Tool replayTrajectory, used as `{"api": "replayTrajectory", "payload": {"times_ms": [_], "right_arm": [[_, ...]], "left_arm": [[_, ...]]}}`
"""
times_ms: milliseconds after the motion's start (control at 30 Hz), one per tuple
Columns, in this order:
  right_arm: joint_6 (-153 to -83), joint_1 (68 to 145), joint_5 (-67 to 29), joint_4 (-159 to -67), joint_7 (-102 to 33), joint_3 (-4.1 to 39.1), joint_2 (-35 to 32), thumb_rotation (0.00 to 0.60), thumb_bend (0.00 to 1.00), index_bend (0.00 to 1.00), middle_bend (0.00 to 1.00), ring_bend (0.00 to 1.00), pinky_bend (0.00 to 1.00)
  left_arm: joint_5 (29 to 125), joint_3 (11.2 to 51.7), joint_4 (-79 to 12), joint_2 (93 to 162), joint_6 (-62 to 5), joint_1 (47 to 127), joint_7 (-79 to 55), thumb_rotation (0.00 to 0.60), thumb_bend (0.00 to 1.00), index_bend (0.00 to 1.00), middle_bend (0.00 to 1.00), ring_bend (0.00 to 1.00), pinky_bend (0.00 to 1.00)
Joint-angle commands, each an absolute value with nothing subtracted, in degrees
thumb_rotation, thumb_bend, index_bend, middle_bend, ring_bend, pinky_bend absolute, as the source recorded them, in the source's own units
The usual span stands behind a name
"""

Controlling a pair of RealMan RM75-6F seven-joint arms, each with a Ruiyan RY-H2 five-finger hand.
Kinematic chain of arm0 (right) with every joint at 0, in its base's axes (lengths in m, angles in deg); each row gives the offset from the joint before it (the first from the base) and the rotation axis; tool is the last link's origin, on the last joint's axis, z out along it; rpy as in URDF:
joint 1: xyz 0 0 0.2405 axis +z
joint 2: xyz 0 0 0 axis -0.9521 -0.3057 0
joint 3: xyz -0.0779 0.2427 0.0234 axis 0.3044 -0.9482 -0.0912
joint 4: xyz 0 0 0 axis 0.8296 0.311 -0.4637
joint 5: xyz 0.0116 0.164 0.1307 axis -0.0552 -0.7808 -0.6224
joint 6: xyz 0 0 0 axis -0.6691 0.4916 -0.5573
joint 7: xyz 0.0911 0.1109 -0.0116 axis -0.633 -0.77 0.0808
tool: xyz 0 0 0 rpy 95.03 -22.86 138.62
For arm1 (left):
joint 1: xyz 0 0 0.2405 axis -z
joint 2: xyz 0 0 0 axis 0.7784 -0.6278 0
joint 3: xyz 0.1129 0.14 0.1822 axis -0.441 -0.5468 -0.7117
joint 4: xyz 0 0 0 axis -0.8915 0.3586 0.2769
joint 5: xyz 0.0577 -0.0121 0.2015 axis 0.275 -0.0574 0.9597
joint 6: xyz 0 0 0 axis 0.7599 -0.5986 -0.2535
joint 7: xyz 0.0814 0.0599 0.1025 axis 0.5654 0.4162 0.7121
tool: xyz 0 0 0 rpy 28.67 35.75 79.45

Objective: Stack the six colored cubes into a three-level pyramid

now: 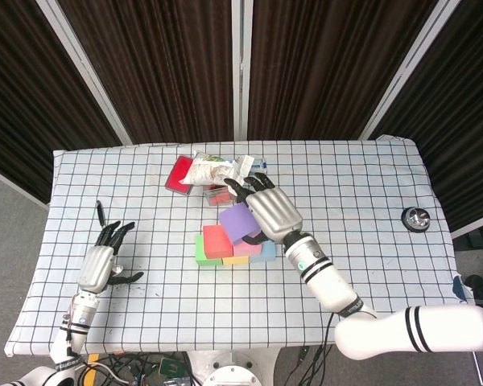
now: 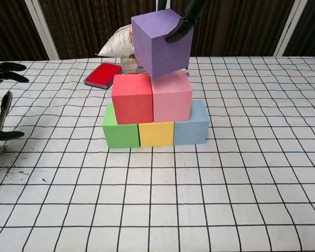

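Chest view, nearest row: a green cube (image 2: 119,131), a yellow cube (image 2: 156,134) and a blue cube (image 2: 191,125) stand side by side, touching, on the checked cloth of the desk (image 2: 210,199). Second row: a red cube (image 2: 132,98) and a pink cube (image 2: 171,97) sit on that row, touching each other. Above them, a purple cube (image 2: 161,43) hangs tilted, its lower edge at the pink cube's top; whether the two touch cannot be told. Dark fingertips (image 2: 179,31) of the right hand (image 1: 270,211) press the purple cube's upper right face, so this hand grips the cube from above and behind.

Head view: the right hand lies over the stack, palm down, fingers closed about the purple cube, which shows to the hand's left. Just beyond its fingertips are a flat red case (image 1: 179,174), a crumpled white bag (image 1: 212,170) and a small clear box (image 1: 217,194). Far out on the hand's right, near the desk's edge, a small round metal object (image 1: 417,218) rests. Well away on its left, the left hand (image 1: 101,262) hovers over the desk, fingers spread, holding nothing, with a dark pen (image 1: 101,211) just beyond it.
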State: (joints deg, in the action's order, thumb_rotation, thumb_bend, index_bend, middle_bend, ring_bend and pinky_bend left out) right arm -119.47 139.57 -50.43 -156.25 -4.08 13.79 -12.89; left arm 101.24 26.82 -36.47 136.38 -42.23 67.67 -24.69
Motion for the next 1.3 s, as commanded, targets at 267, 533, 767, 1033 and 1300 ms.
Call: {"api": "replayTrajectory", "payload": {"times_ms": [267, 533, 767, 1033, 1300], "right_arm": [[-122.12, 141.18, -55.19, -156.60, -0.32, 12.18, -8.85, 0.600, 0.14, 0.00, 0.53, 0.10, 0.00], [-121.78, 141.15, -55.54, -155.47, 0.42, 11.71, -7.62, 0.600, 0.13, 0.00, 0.50, 0.10, 0.00], [-120.91, 141.13, -56.02, -154.86, 0.83, 11.43, -7.18, 0.600, 0.11, 0.00, 0.44, 0.10, 0.00], [-120.37, 141.16, -56.87, -154.39, 1.18, 11.09, -6.84, 0.600, 0.11, 0.00, 0.39, 0.09, 0.00], [-119.34, 141.19, -58.03, -154.37, 1.12, 10.61, -7.20, 0.600, 0.10, 0.00, 0.33, 0.08, 0.00]], "left_arm": [[101.08, 26.79, -35.89, 136.48, -42.33, 67.47, -25.44, 0.600, 0.00, 0.09, 0.13, 0.00, 0.01], [101.10, 26.85, -35.43, 136.60, -42.47, 67.41, -25.98, 0.600, 0.00, 0.09, 0.13, 0.00, 0.01], [101.07, 26.79, -35.33, 136.47, -42.50, 67.29, -26.33, 0.600, 0.00, 0.09, 0.13, 0.00, 0.01], [101.02, 26.81, -35.17, 136.55, -42.40, 67.31, -26.41, 0.600, 0.00, 0.09, 0.13, 0.00, 0.01], [100.81, 26.86, -34.57, 136.65, -42.17, 67.29, -26.99, 0.600, 0.00, 0.09, 0.13, 0.00, 0.01]]}}
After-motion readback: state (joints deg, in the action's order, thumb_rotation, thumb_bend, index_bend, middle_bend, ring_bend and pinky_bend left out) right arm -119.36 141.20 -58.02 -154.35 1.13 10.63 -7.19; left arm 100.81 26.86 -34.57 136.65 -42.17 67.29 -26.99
